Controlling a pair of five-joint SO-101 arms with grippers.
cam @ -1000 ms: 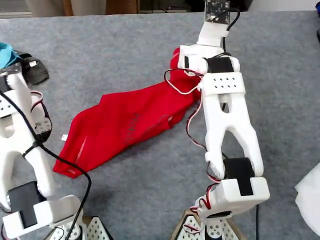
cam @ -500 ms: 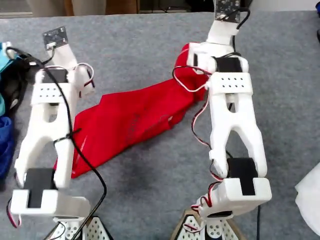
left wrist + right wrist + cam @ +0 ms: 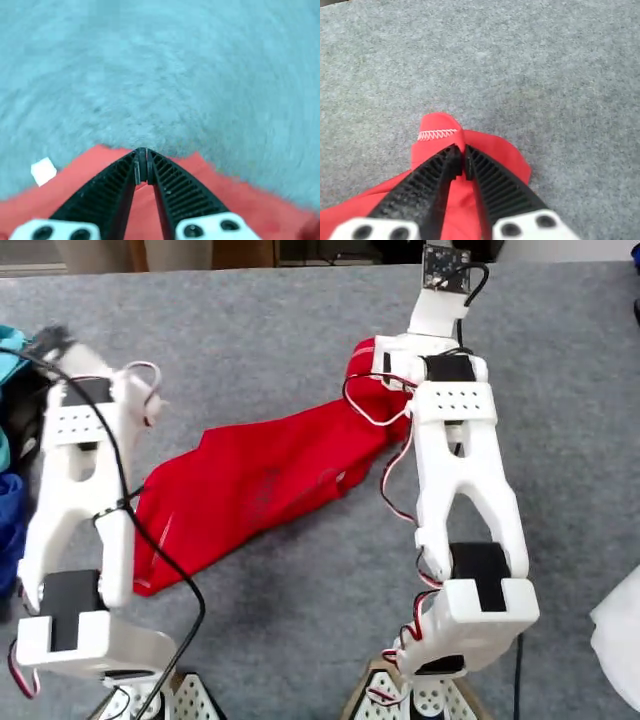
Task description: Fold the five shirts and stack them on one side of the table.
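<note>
Grips a hemmed corner of the red shirt (image 3: 250, 480) with the right gripper (image 3: 462, 155). Holds the left gripper (image 3: 142, 170) pressed together above the shirt's edge.

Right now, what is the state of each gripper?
Left gripper: closed, grip on red shirt unclear.
Right gripper: closed on the red shirt.

The shirt (image 3: 260, 485) lies diagonally on the counter (image 3: 250, 330), running from lower left toward upper centre. The left arm (image 3: 85, 425) stands over its lower-left end, the right arm (image 3: 455, 405) over its upper end. Other clothes (image 3: 8, 515) lie at the left edge.
</note>
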